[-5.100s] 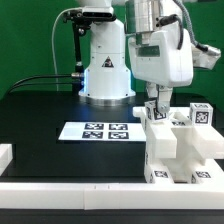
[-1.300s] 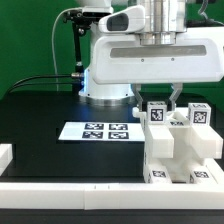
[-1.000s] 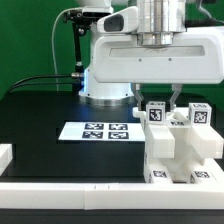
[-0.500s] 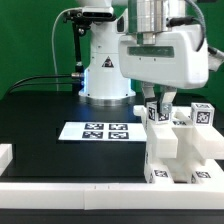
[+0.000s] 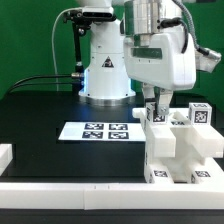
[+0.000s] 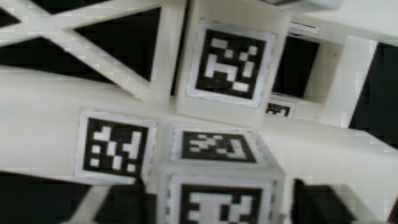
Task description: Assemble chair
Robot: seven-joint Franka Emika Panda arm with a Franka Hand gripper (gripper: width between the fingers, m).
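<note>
White blocky plastic chair (image 5: 180,148) against the white border rail (image 5: 70,188); tool (image 5: 158,108) above it, fingers gripping a tagged part of it.

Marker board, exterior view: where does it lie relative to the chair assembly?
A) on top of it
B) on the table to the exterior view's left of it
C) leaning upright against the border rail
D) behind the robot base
B: the marker board lies flat on the black table, to the exterior view's left of the white chair assembly.
</note>
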